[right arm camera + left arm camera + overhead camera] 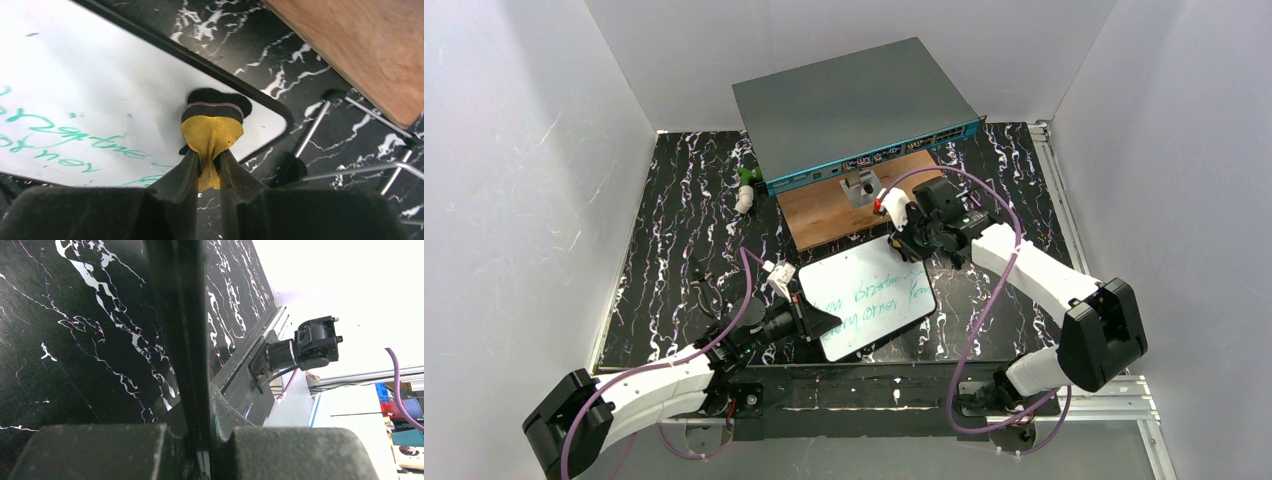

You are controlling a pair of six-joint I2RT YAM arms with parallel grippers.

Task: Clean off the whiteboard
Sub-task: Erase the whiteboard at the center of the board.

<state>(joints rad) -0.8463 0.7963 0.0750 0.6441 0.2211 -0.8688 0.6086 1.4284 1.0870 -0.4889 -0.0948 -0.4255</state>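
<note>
One whiteboard [869, 300] with green writing is held up over mid-table, near one wooden board [824, 215] and one grey box [854, 100]; left gripper [822, 322] clamped tight on its near-left rim; right gripper [904, 240] pinches one yellow eraser [212, 127], felt at the board's far-right corner.

1. Desk [674, 200]: black, with white marble-like veining.
2. Whiteboard [871, 297]: white face, thin dark rim, green handwriting.
3. Eraser [212, 131], at the whiteboard's corner: yellow body, grey band, black pad.
4. Box [849, 100], behind the whiteboard: grey top, teal front.
5. Wooden board [824, 215], between box and whiteboard: brown, grained.
6. Arms [1034, 265]: white shells, black joints.
7. Cables [396, 380]: purple.
</note>
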